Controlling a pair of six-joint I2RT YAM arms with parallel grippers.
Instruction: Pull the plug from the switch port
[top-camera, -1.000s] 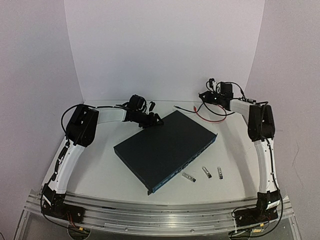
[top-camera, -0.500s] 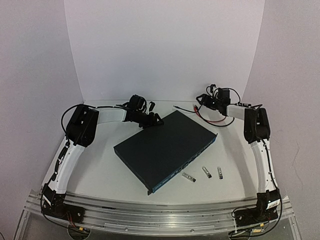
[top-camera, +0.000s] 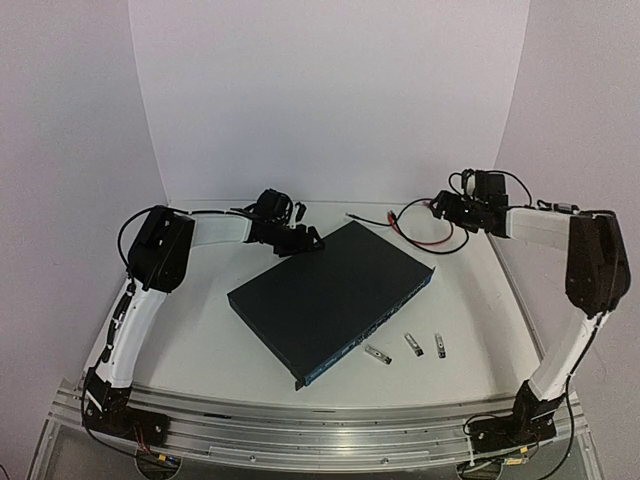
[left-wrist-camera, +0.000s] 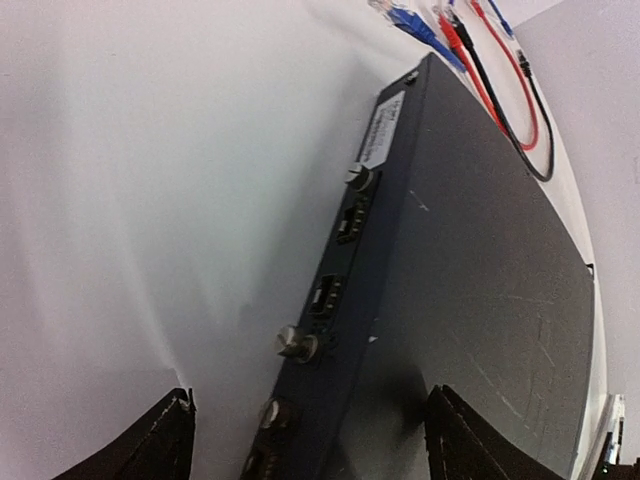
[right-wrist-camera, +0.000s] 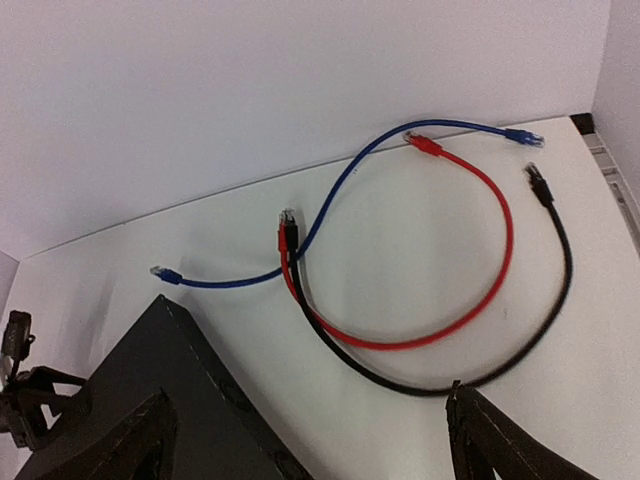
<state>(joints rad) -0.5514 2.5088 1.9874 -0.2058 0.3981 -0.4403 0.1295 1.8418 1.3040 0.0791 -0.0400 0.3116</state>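
Observation:
The switch (top-camera: 335, 295), a flat dark box, lies diagonally mid-table with its socket row (top-camera: 372, 333) facing front right. No cable shows in those sockets. Red (right-wrist-camera: 480, 300), black (right-wrist-camera: 545, 320) and blue (right-wrist-camera: 340, 190) patch cables lie loose on the table behind it. Their plug ends, such as the red plug (right-wrist-camera: 424, 146), rest free. My right gripper (right-wrist-camera: 310, 430) is open above them, holding nothing. My left gripper (left-wrist-camera: 310, 445) is open, its fingers standing either side of the switch's rear edge (left-wrist-camera: 330, 290). A gap shows beside the left finger (left-wrist-camera: 168, 440).
Three small metal modules (top-camera: 377, 353) (top-camera: 413, 344) (top-camera: 439, 345) lie on the table in front of the socket face. White walls close the back and sides. The left gripper (top-camera: 305, 240) is at the switch's back corner, the right gripper (top-camera: 447, 208) at back right.
The right gripper opened and its arm swung right, away from the cables, which stay on the table. The left jaws spread wider at the switch's rear edge.

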